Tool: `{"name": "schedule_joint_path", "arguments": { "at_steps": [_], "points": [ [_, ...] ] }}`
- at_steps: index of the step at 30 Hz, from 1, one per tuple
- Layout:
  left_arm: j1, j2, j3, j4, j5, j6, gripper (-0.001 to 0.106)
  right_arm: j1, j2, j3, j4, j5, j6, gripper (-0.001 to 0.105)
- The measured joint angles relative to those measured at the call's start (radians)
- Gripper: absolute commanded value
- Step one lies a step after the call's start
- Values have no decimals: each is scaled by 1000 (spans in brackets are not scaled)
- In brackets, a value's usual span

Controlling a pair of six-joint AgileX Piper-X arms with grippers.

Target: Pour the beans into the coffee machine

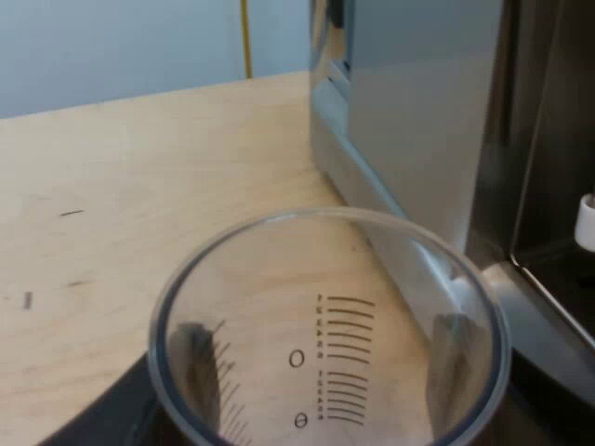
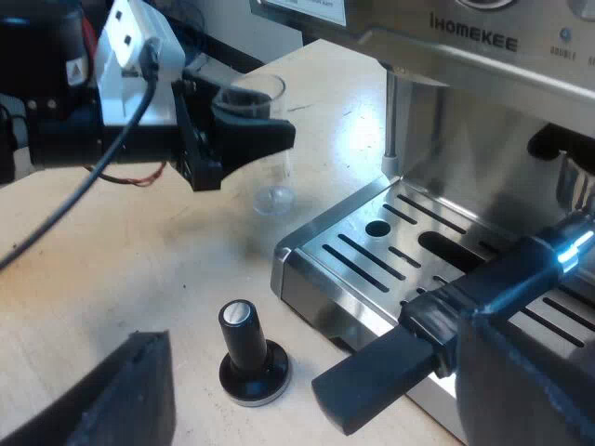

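My left gripper (image 1: 325, 367) is shut on the clear measuring glass (image 1: 307, 279), which I look into from above. Its fingers (image 1: 193, 358) show darkly through the wall on both sides. The glass looks empty: the wood shows through its bottom. The espresso machine (image 1: 418, 121) stands close beside it. In the right wrist view the left gripper (image 2: 244, 130) holds the measuring glass (image 2: 270, 158) upright, low over the table, near the corner of the espresso machine's (image 2: 483, 56) drip tray (image 2: 372, 251). My right gripper (image 2: 246, 413) is open, nothing between its fingers.
A tamper (image 2: 251, 358) with a black knob stands on the wooden table (image 2: 139, 269) by the drip tray's corner, below my right gripper. A thin metal tube (image 2: 390, 121) hangs from the machine over the tray. A yellow strip (image 1: 246, 37) runs down the wall behind the table.
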Motion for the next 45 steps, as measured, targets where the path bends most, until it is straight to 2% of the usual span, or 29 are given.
{"name": "schedule_joint_path", "arguments": {
  "at_steps": [7,14,19,38,41,45],
  "points": [
    [0,81,0,-103,12,-22,38,0,0,0,0,0,0,65],
    [0,109,0,-106,12,-25,38,0,0,0,0,0,0,65],
    [0,126,-2,-149,12,-25,38,0,0,0,0,0,0,65],
    [0,125,-2,-148,14,-25,39,0,0,0,0,0,0,65],
    [0,125,-2,-148,14,-25,45,0,0,0,0,0,0,65],
    [0,125,-2,-148,14,-25,73,0,0,0,0,0,0,65]
  ]
}}
